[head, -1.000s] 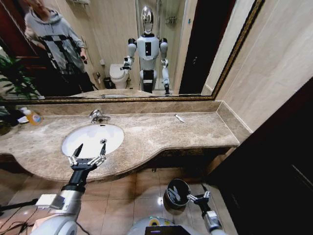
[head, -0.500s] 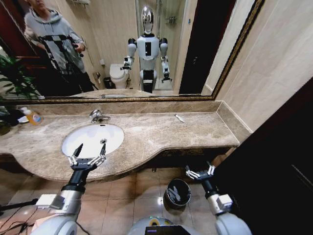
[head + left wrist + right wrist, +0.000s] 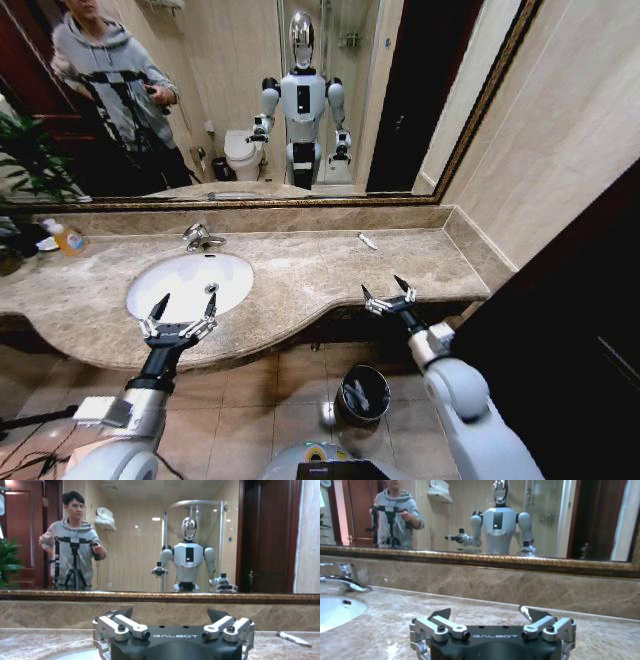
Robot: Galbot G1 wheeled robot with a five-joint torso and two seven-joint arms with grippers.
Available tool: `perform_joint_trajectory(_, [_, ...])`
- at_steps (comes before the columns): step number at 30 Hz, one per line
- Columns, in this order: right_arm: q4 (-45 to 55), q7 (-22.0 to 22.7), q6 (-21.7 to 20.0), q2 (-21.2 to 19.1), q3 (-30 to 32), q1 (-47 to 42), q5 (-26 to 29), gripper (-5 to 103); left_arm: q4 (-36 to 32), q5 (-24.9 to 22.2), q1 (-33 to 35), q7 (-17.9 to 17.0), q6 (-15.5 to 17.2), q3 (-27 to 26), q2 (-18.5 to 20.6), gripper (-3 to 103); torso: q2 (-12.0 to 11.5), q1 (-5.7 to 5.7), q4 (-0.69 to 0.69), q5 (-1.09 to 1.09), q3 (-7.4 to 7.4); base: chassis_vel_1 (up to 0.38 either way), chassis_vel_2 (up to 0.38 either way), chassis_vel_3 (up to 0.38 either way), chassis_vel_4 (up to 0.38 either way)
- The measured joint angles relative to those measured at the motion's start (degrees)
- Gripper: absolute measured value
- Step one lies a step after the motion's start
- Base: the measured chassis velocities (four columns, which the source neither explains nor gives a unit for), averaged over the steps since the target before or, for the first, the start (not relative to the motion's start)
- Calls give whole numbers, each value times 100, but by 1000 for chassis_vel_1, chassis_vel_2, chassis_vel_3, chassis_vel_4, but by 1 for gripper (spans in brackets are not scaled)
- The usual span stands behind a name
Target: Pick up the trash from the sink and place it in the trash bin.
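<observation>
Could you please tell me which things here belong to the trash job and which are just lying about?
Job:
sink
bin
white sachet on the counter
left end effector, open
right end effector, open

Lying about:
soap bottle
tap
plant
mirror

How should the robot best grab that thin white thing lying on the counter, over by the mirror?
The thin white sachet lies flat on the brown counter, close to the back ledge. It looks long and narrow, so pinching across its short width, coming straight down from above, seems best. The right gripper, open near the front counter edge, is the nearer one; the left gripper hovers open at the sink.
</observation>
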Motion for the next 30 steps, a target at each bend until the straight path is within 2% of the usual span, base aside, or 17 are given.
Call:
perform_joint_trajectory(6, [-640,-31,-83,-115,-170,888,187,100,0,0,0,0,0,0,0,100,0,0,-1,-1,0,0,0,0,0])
perform_joint_trajectory(14, [-2033,-19,-104,-128,-670,2132,272,100,0,0,0,0,0,0,0,100,0,0,-1,1,0,0,0,0,0])
perform_joint_trajectory(19, [-3037,-2,-79,-53,-1108,3174,262,100,0,0,0,1,0,0,0,100,0,0,0,-1,0,0,0,0,0])
perform_joint_trajectory(24, [-3512,33,-130,107,-1278,3623,246,100,0,0,0,-1,0,0,0,100,0,0,0,-1,0,0,0,0,0])
perform_joint_trajectory(30, [-4448,23,9,327,-1387,4188,17,100,0,0,0,-1,0,0,0,100,0,0,1,-1,0,0,0,0,0])
